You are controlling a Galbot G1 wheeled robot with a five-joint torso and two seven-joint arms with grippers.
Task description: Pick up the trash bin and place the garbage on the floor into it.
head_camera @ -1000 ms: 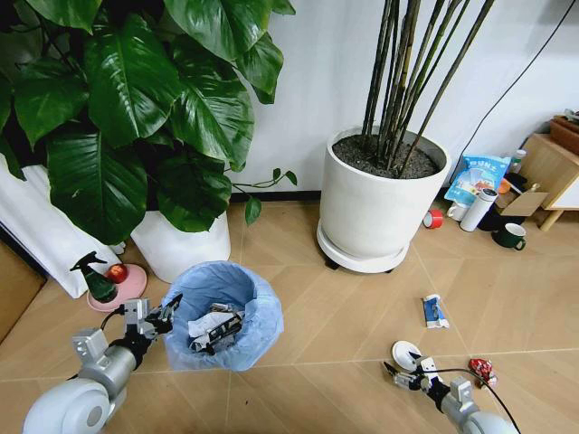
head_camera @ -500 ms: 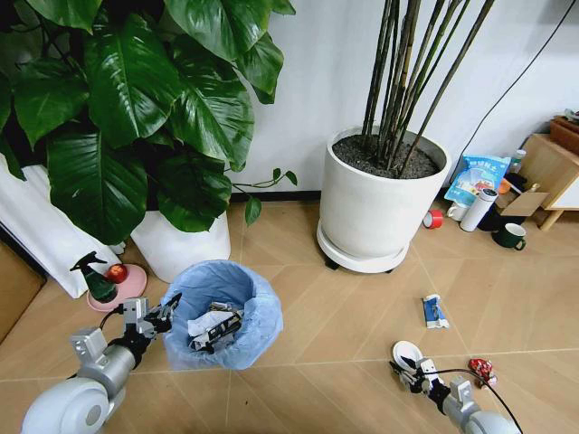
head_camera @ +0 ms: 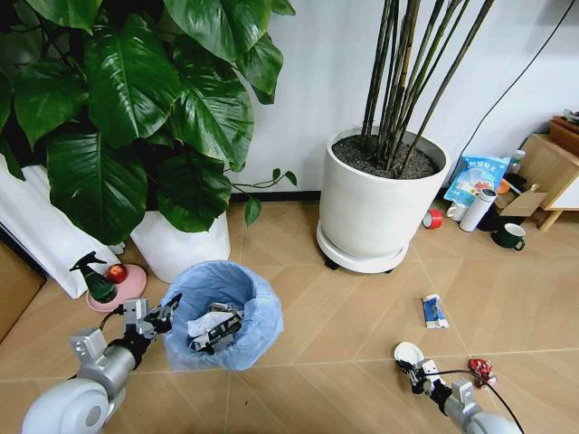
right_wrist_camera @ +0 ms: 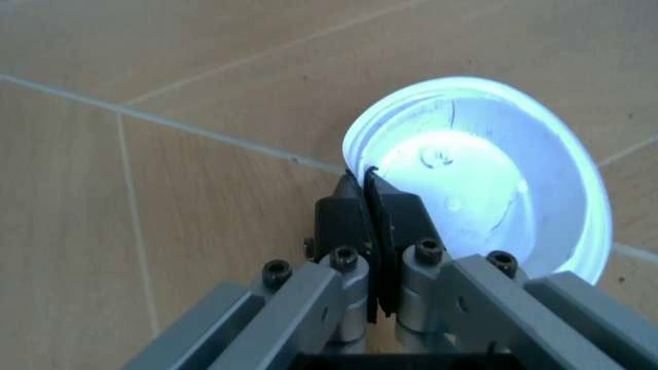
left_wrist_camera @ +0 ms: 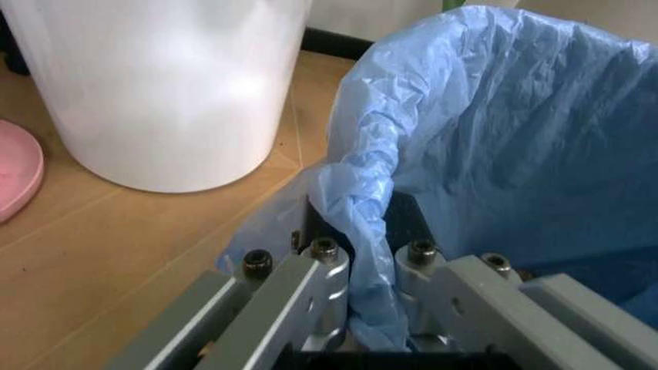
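Observation:
The trash bin (head_camera: 223,314), lined with a crinkled light-blue bag, stands on the floor (head_camera: 335,316) at lower left with paper wads and dark litter inside. My left gripper (head_camera: 168,310) is shut on its left rim, and the fingers (left_wrist_camera: 325,250) pinch the folded bag (left_wrist_camera: 494,139). Low on the right, my right gripper (head_camera: 412,367) is shut on the edge of a white disc (head_camera: 404,352); the fingertips (right_wrist_camera: 362,202) clamp the disc (right_wrist_camera: 483,169) at its rim. More garbage lies nearby: a blue-white packet (head_camera: 435,311) and a red wrapper (head_camera: 481,369).
A big white pot (head_camera: 380,203) with tall stems stands behind the middle, and a leafy plant's pot (head_camera: 181,244) is just behind the bin. A green spray bottle (head_camera: 96,277) sits on a pink dish at left. A red tape roll (head_camera: 433,219), mug (head_camera: 511,236) and wooden furniture (head_camera: 552,167) crowd the far right.
My right gripper has closed on the white disc's rim. The left gripper and the bin have stayed put.

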